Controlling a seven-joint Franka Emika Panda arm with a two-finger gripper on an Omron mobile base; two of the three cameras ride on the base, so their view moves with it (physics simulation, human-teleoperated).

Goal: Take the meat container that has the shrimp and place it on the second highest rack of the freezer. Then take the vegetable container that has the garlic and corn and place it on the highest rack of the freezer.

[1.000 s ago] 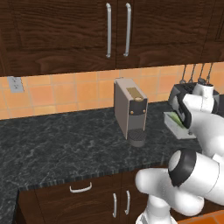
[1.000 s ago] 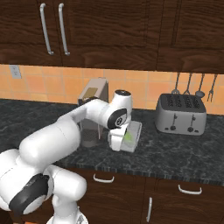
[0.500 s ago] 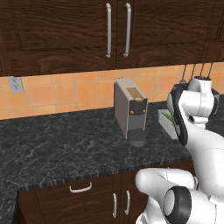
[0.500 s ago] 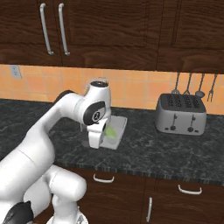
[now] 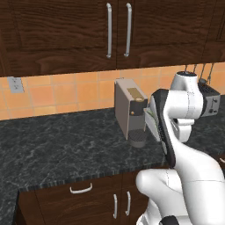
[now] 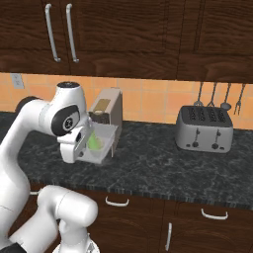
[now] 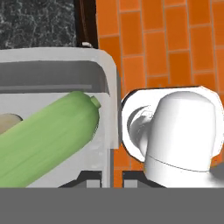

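Pale grey vegetable container (image 7: 57, 83), tool (image 7: 111, 177) clamped on its wall, holds green corn (image 7: 46, 138).

pale grey container (image 7: 52, 70), green vegetable (image 7: 43, 140), speckled black counter (image 6: 163, 163), orange tiles (image 5: 66, 94).

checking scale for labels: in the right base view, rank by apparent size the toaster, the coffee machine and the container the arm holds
1. Silver four-slot toaster and boxy grey coffee machine: look about alike, and the arm hides part of the machine, so no ranking between them.
2. Clear plastic container with a green vegetable: smallest, though nearer the camera.
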